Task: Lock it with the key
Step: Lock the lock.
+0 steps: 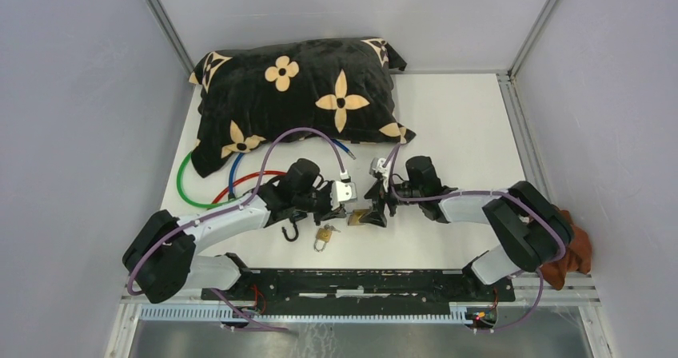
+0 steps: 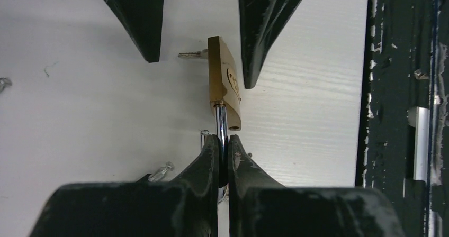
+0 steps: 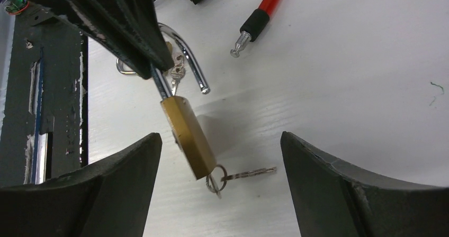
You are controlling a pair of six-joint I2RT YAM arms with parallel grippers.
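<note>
Between the two arms, near the front edge of the white wooden table (image 1: 464,134), a small brass padlock (image 3: 188,139) hangs tilted just above the surface, with its shadow under it. The left gripper (image 2: 223,142) is pinched tight on one leg of the padlock's silver steel shackle (image 3: 186,62). The shackle's other end is free of the body, so the lock stands unlatched. The right gripper (image 3: 221,135) is spread wide, one finger on each side of the brass body and neither touching it. One small silver key (image 3: 251,173) sticks out sideways from a wire ring at the foot of the lock. Whether another key sits in the keyhole I cannot tell from these angles.

A second brass padlock (image 1: 324,235) lies flat on the table just in front of the left gripper, which makes two brass locks in all. Three plastic-coated cables curl at the left: one green (image 1: 182,184), one blue (image 1: 232,174) and one red (image 1: 256,175). One black velvet pillow with tan flower shapes (image 1: 296,94) lies across the back of the table. One rust-brown cloth (image 1: 574,250) lies bunched beside the right arm.
</note>
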